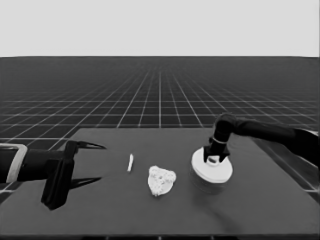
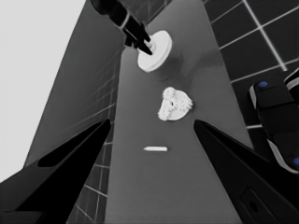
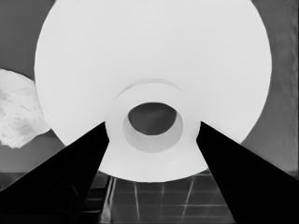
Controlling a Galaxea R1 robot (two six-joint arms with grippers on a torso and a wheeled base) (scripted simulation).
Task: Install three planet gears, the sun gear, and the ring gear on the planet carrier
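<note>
Two arms show: your right gripper (image 1: 214,156) is clamped on the raised middle of the larger round part (image 1: 212,167), right of the gears (image 1: 161,180) heaped on the smaller round part. Your left gripper (image 1: 95,162) waits at the table's left end, fingers apart, with a thin white piece (image 1: 130,163) near it.

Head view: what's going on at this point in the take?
The right gripper grips the raised hub of the larger round part, which appears lifted just off the table. The gears already sit clustered on the smaller round part beside it. A thin white piece lies apart. The left gripper waits open at the table's left end.
</note>
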